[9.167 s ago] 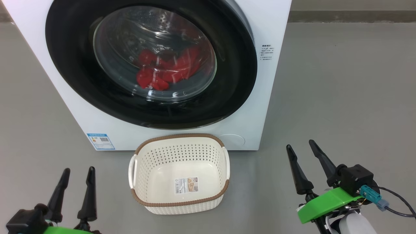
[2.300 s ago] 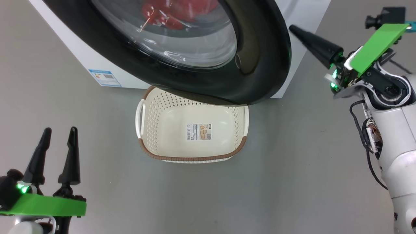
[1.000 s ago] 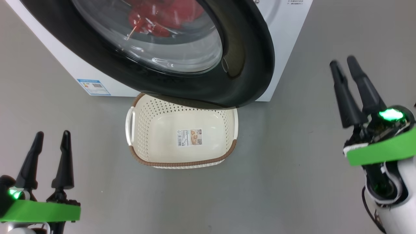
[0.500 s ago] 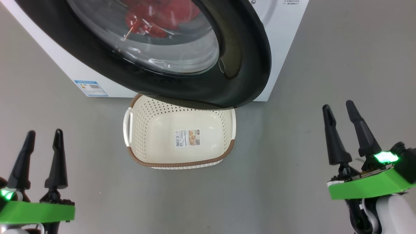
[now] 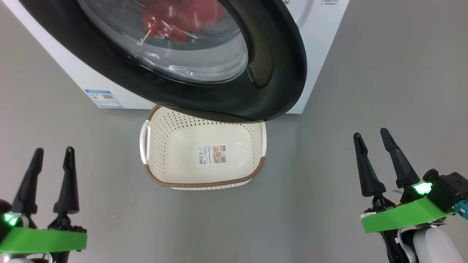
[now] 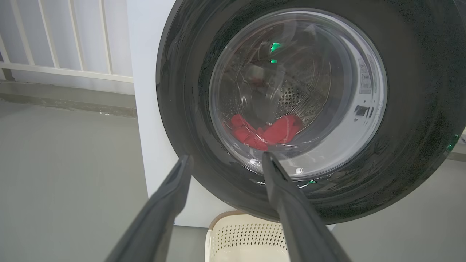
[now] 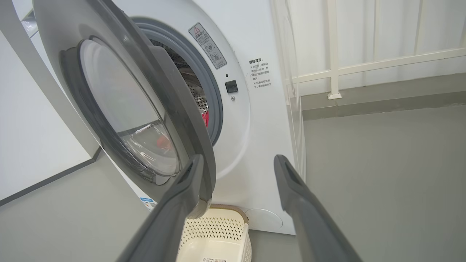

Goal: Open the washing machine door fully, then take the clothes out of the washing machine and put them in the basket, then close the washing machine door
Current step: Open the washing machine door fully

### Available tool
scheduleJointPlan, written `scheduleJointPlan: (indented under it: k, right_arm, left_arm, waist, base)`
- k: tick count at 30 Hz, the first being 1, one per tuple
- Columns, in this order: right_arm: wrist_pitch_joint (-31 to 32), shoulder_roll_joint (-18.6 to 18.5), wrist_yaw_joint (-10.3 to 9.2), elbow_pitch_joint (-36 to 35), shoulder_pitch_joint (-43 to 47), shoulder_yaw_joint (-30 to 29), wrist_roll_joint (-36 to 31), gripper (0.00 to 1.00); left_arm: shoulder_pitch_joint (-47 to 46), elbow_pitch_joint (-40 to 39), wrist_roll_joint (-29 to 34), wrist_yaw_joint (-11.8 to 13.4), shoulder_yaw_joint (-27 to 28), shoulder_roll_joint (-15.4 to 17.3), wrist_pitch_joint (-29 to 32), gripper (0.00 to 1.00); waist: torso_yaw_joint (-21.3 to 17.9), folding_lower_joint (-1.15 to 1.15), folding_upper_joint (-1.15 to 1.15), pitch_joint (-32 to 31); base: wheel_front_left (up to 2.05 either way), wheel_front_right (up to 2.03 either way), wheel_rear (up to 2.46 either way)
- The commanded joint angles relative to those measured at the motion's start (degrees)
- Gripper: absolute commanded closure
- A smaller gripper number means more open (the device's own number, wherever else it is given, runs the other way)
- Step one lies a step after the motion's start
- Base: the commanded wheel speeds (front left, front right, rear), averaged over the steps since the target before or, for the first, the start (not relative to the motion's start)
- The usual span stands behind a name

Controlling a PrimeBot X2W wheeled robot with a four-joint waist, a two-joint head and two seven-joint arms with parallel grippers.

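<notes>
The round black washing machine door stands partly open, swung out over the far rim of the basket. Seen side-on in the right wrist view, the door leaves a gap to the grey gasket of the white washing machine. Red clothes lie in the drum behind the glass, also red clothes in the left wrist view. My left gripper is open at lower left. My right gripper is open at lower right. Both are empty and well back from the door.
The cream basket sits empty on the grey floor right before the washer, a sticker on its bottom. A white railing and low kerb run behind the machine. Open floor lies to the right of the washer.
My right gripper has dropped from beside the door down to the lower right, away from the door. The door was shut at first and is now ajar. My left gripper has barely moved.
</notes>
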Motion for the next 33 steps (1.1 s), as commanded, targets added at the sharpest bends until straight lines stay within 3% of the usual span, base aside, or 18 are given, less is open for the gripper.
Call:
scheduleJointPlan:
  k: [1,25,26,27,28,29,31,32,33]
  right_arm:
    - [-0.68,-0.13,0.09,-1.03,-0.29,1.31,-0.84,0.00]
    - [-0.69,-1.30,0.09,-0.40,-5.19,2.33,2.11,0.00]
    - [-0.69,-1.47,0.09,-0.23,-5.60,2.36,2.43,0.08]
    - [-0.69,-1.49,0.09,-0.17,-6.05,2.23,3.11,0.25]
    - [-0.69,-1.50,0.09,-0.09,-6.47,2.03,3.91,0.50]
    - [-0.69,-1.63,0.09,0.03,-6.92,1.81,4.59,0.58]
    - [-0.69,-2.04,0.09,0.65,-8.03,1.32,6.40,0.89]
    - [-0.69,-2.37,0.09,1.16,-8.70,1.25,7.42,1.00]
    - [-0.53,-2.78,0.09,1.71,-9.53,1.19,8.52,1.00]
  left_arm:
    - [-0.91,-1.37,0.15,-0.17,2.13,2.05,-0.47,0.00]
    - [-1.00,-1.25,-0.21,-0.17,2.07,2.00,-0.47,0.00]
    - [-1.07,-1.24,-0.23,-0.17,2.02,2.03,-0.47,0.00]
    - [-1.14,-1.22,-0.25,-0.17,1.96,2.05,-0.47,0.00]
    - [-1.20,-1.19,-0.26,-0.17,1.90,2.07,-0.47,0.00]
    - [-1.25,-1.17,-0.28,-0.17,1.86,2.10,-0.47,0.00]
    - [-1.32,-1.12,-0.29,-0.17,1.79,2.16,-0.47,0.00]
    - [-1.33,-1.07,-0.28,-0.17,1.76,2.19,-0.47,0.00]
    - [-1.34,-1.04,-0.28,-0.17,1.73,2.22,-0.47,0.00]
  waist:
    - [0.08,0.00,0.00,-0.11]
    - [0.09,0.00,0.00,0.75]
    - [0.12,0.00,0.00,0.82]
    - [0.17,0.00,0.00,0.86]
    - [0.21,0.00,0.00,0.89]
    - [0.26,0.00,0.00,0.94]
    - [0.32,0.00,0.00,1.01]
    - [0.34,0.00,0.00,1.03]
    - [0.36,0.00,0.00,1.08]
  base:
    - [0.00,0.00,0.00]
    - [0.00,0.00,0.00]
    - [0.00,0.00,0.00]
    - [0.00,0.00,0.00]
    - [0.00,0.00,0.00]
    - [0.00,0.00,0.00]
    - [0.00,0.00,0.00]
    - [0.00,0.00,0.00]
    - [0.00,0.00,0.00]
